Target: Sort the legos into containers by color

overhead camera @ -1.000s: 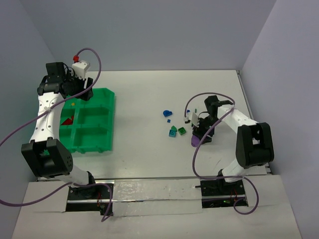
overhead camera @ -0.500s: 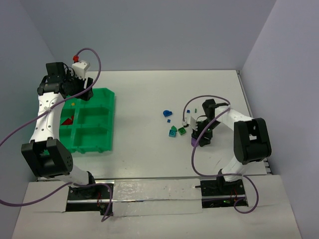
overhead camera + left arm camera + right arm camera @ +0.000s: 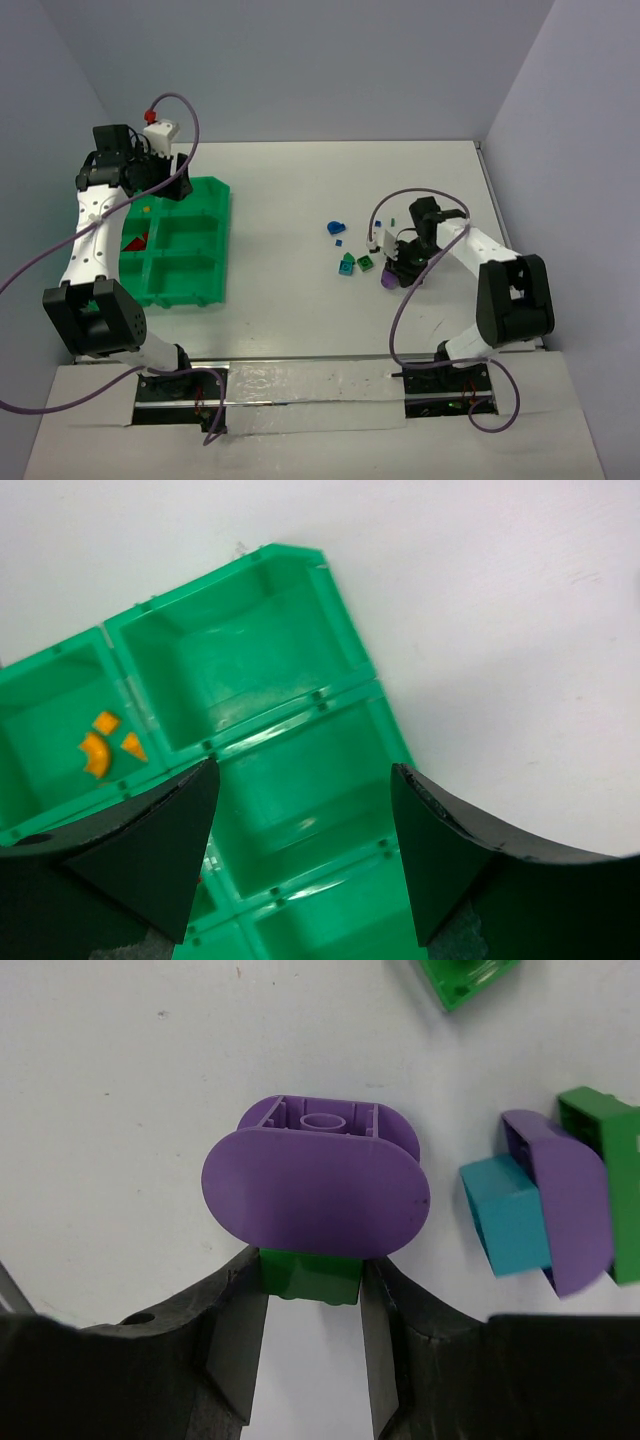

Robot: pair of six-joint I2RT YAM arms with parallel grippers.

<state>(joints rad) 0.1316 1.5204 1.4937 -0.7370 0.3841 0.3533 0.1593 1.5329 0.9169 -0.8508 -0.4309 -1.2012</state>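
In the right wrist view a purple oval lego (image 3: 315, 1192) sits on top of a small green brick (image 3: 312, 1272). My right gripper (image 3: 313, 1295) has both pads pressed against the sides of that green brick. From above, this gripper (image 3: 393, 274) stands low on the table at the purple piece (image 3: 387, 284). My left gripper (image 3: 305, 850) hangs open over the green tray (image 3: 330, 692), with nothing between its fingers (image 3: 150, 850). Orange legos (image 3: 100, 745) lie in one container. From above, red legos (image 3: 135, 241) lie in another container.
Loose legos lie left of the right gripper: a blue one (image 3: 335, 227), a teal one (image 3: 346, 266) and a green one (image 3: 366, 263). Close beside the jaws lies a joined teal (image 3: 503, 1215), purple (image 3: 565, 1210) and green (image 3: 610, 1150) cluster. The tray (image 3: 226, 235) stands at the left.
The right gripper has narrowed its jaws onto the green brick under the purple lego and shifted slightly. The left arm has hardly moved.
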